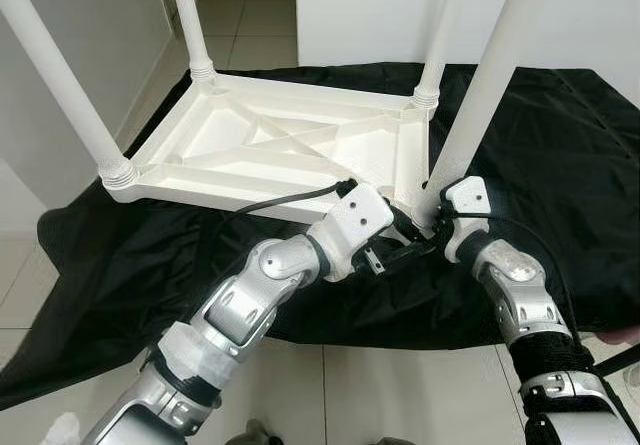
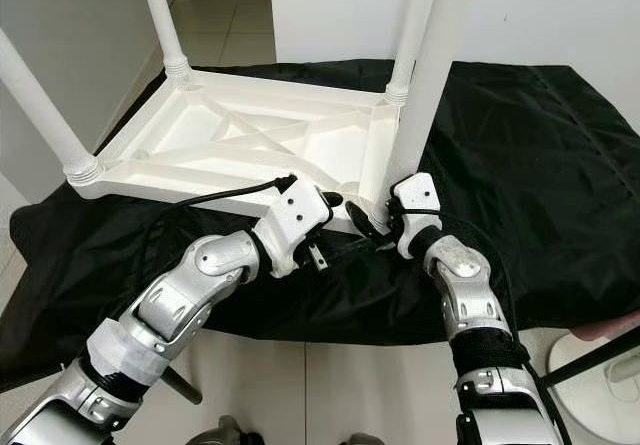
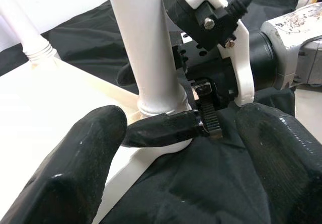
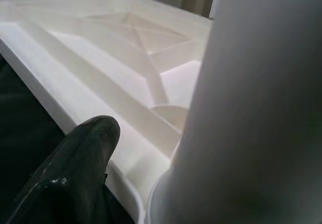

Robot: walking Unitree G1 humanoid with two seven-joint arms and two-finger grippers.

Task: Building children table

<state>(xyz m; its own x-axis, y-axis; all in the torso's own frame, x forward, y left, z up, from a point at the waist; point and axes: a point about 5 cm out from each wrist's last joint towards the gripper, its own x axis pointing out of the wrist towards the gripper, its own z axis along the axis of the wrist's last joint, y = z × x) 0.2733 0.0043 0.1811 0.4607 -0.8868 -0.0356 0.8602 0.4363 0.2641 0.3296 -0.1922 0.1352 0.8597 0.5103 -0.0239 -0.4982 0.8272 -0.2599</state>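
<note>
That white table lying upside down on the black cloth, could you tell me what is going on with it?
The robot is assembling it. The tabletop lies underside up on a black cloth, with four white legs standing at its corners. The right gripper is closed around the base of the nearest leg, at the corner socket. The left gripper hovers open beside that same corner, fingers apart and touching nothing.

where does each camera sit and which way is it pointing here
Left eye and right eye views: on the head, looking forward and down at the upturned white table on a black cloth; both silver arms show.
Left wrist view: along the left pincer, open, facing the near leg and the right pincer at its base.
Right wrist view: pressed against that leg, across the table's ribbed underside; one black finger shows.
Shared: all views show that leg.
</note>
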